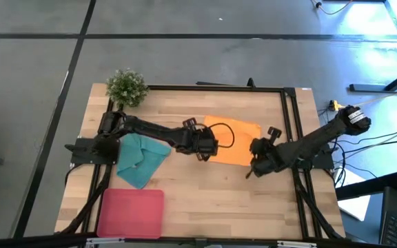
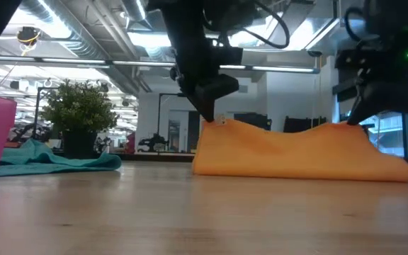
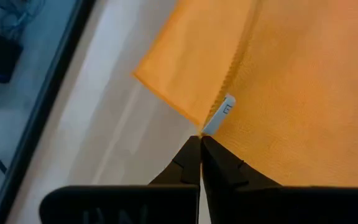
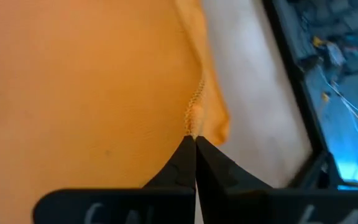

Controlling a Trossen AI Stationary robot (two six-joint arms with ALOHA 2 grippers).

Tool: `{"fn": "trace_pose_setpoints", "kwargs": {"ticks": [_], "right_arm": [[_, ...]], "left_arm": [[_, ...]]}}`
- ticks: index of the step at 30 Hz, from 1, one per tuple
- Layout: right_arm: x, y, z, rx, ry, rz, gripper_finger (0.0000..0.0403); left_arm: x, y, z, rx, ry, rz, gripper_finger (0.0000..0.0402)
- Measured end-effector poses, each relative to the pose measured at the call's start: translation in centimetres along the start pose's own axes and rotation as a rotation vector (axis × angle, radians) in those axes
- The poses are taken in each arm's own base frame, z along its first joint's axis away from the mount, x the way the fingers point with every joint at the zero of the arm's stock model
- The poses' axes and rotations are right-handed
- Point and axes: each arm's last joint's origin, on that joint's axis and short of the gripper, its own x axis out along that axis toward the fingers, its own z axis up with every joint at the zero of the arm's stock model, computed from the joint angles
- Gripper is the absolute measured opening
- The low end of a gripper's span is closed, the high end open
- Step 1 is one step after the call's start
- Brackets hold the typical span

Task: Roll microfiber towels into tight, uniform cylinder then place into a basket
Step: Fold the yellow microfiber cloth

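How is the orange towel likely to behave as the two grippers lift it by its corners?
Probably floppy: the orange towel already sags between the left gripper and right gripper, both shut on its edge. Likely light, since thin pinches hold it up. It may fold on itself rather than stay flat.

Orange towel: bright, plain orange, no print; small white tag on hem. Teal towel: solid blue-green, at 9 o'clock from orange one. Basket: flat pink-red, at 7 o'clock on table. Table: pale wood, plank grain stripes, black frame edging. Potted plant: green foliage, at 11 o'clock corner. Left gripper, right gripper: black, as are both arms.
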Motion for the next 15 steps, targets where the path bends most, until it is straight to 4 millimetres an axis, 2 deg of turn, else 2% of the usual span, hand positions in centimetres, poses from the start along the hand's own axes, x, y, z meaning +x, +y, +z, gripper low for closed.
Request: {"fn": "trace_pose_setpoints", "kwargs": {"ticks": [7, 15], "right_arm": [[2.5, -1.6, -0.1, 0.032, 0.076, -0.104, 0.0000], [3.9, -2.9, 0.4, 0.059, 0.109, -0.181, 0.0000]], "left_arm": [[1.8, 2.1, 1.6, -0.048, -0.057, 0.023, 0.0000], [3.5, 4.1, 2.2, -0.103, -0.049, 0.049, 0.0000]]}}
